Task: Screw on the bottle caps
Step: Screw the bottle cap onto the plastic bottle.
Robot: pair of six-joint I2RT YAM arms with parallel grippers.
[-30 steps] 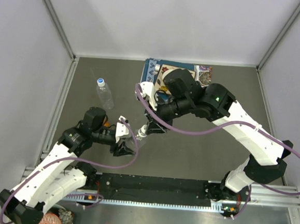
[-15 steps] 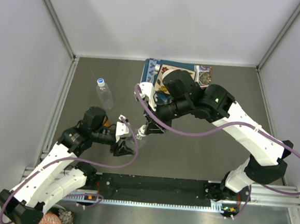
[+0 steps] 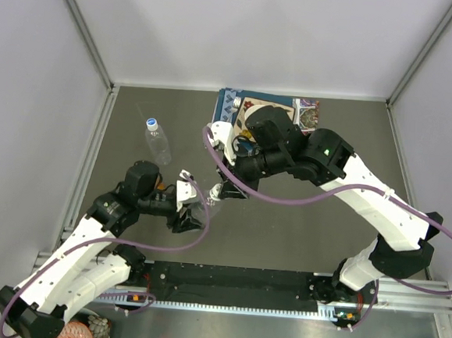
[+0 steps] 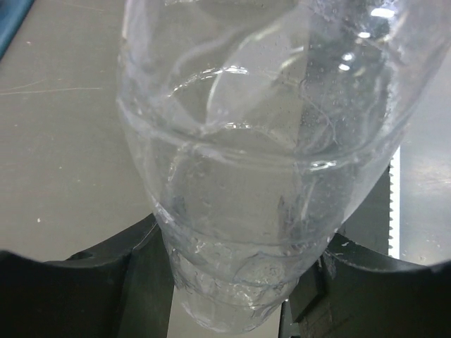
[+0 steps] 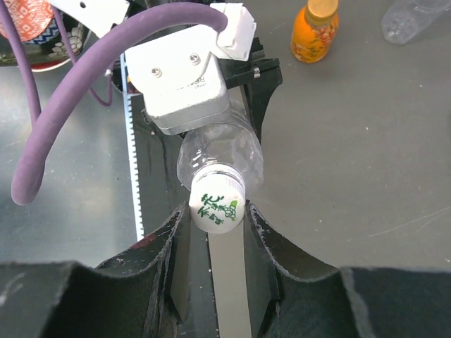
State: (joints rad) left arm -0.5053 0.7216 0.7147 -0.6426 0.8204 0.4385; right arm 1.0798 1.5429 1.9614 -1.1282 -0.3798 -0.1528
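The right gripper [image 5: 217, 224] is pinching one white cap [image 5: 217, 205] sitting on the mouth of a clear bottle [image 5: 224, 153], whose body the left gripper [image 4: 236, 278] is clamping; two more capped bottles are sitting on the table [image 3: 283, 238], one orange bottle [image 5: 314, 34] and one second clear bottle [image 3: 157, 142]
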